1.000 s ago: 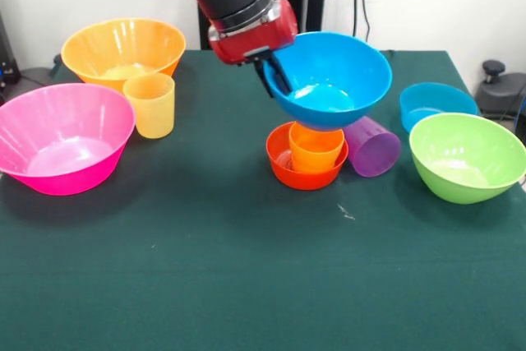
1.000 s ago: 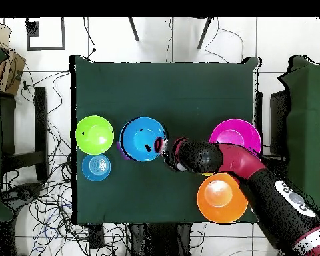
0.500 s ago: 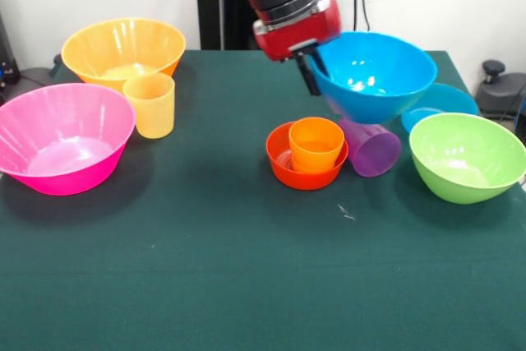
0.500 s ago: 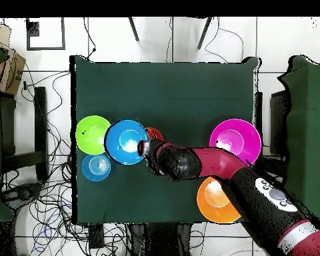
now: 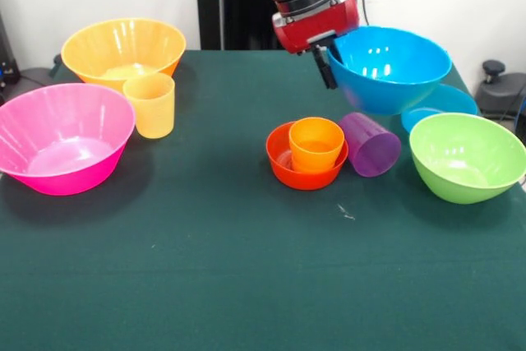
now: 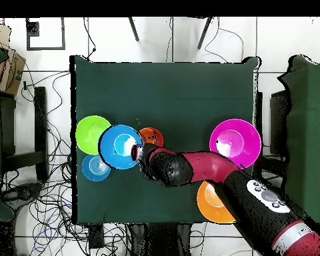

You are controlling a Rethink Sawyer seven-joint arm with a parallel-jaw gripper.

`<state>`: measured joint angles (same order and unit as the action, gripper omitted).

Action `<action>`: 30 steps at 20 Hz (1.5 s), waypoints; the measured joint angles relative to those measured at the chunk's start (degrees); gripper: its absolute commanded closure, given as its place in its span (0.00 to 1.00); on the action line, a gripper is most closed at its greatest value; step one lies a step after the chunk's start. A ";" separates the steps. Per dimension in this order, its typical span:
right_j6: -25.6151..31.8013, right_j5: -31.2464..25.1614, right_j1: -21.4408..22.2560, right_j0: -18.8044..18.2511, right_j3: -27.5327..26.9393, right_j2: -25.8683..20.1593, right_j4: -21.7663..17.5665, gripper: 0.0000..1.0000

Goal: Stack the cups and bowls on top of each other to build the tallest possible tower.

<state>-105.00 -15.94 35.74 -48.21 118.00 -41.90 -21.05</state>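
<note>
- Medium blue bowl [image 5: 389, 67]: pinched by its rim in my claw [image 5: 326, 62], clear of the table, at 2 o'clock from the tower in the front view.
- Tower: orange cup [image 5: 316, 144] standing in the small red-orange bowl [image 5: 283, 156] near table centre; purple cup [image 5: 371, 145] on its side just beside it at 3 o'clock.
- Lime green bowl [image 5: 467, 156], small blue bowl [image 5: 448, 102]: at 3 o'clock.
- Big pink bowl [image 5: 62, 137], big yellow bowl [image 5: 123, 51], yellow-orange cup [image 5: 150, 104]: at 9 to 10 o'clock.
- Writing: none legible.
- Surface: dark green cloth-covered table [image 5: 246, 269].
- Room: white tiled floor [image 6: 183, 40] with trailing cables [image 6: 49, 200], overhead view.
</note>
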 measured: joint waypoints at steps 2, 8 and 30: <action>0.00 0.00 0.06 -0.04 0.26 0.21 -0.01 1.00; 0.00 0.00 0.05 -0.46 0.36 0.35 0.00 1.00; 0.00 0.00 -0.30 -3.49 0.36 0.38 0.00 1.00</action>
<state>-105.00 -15.94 35.44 -51.70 118.36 -41.52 -21.05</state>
